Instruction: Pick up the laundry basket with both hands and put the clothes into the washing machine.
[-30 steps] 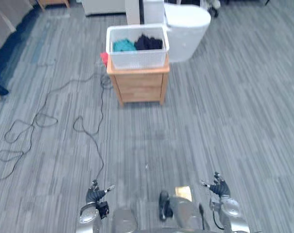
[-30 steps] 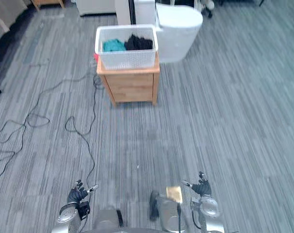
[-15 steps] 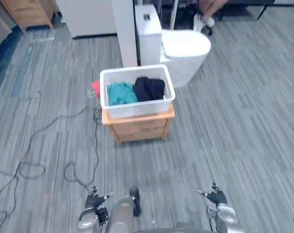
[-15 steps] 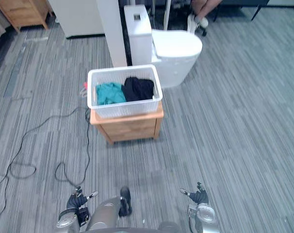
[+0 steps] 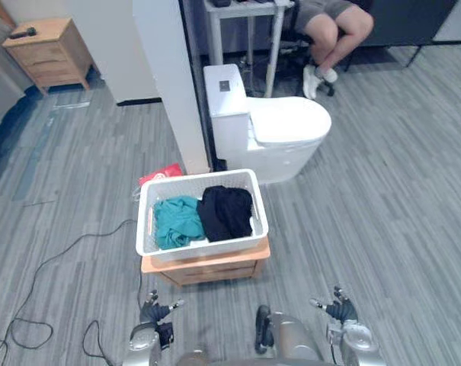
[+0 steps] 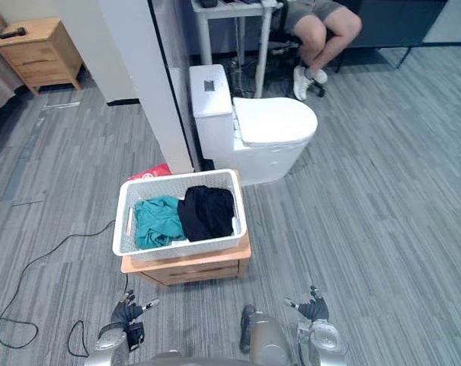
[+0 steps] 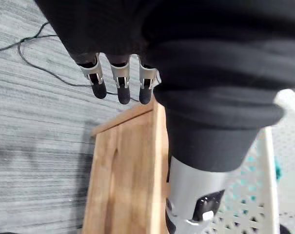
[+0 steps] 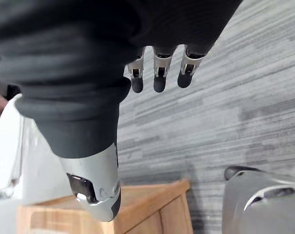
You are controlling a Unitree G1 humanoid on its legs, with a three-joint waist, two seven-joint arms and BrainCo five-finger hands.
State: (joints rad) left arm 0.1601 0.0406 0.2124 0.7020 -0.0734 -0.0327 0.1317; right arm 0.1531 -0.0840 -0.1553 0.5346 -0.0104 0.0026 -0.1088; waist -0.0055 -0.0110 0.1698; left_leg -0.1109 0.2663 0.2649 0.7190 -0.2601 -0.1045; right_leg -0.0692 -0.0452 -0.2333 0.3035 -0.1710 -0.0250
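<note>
A white laundry basket (image 5: 200, 242) rests on a small wooden cabinet (image 5: 207, 267) straight ahead of me. Inside lie a teal garment (image 5: 177, 222) and a black garment (image 5: 225, 213). Both hands hang low near the lower edge of the eye views, short of the cabinet. My left hand (image 5: 155, 311) is open, its fingers (image 7: 118, 87) straight, with nothing in it. Open as well, my right hand (image 5: 338, 309) has straight fingers (image 8: 158, 78) and holds nothing. The wooden cabinet (image 7: 124, 175) and a piece of the basket's mesh (image 7: 245, 214) show past the left hand.
A white toilet (image 5: 272, 131) stands just behind the basket, beside a white pillar (image 5: 167, 76). A red bag (image 5: 161, 174) lies behind the basket. A seated person's legs (image 5: 329, 30) are at the back. A wooden nightstand (image 5: 46, 51) stands far left. Open floor lies right.
The camera has moved forward and tilted up: basket and cabinet now sit much closer and lower in view, and the toilet, pillar and person show more fully. Both hands stay low and open.
</note>
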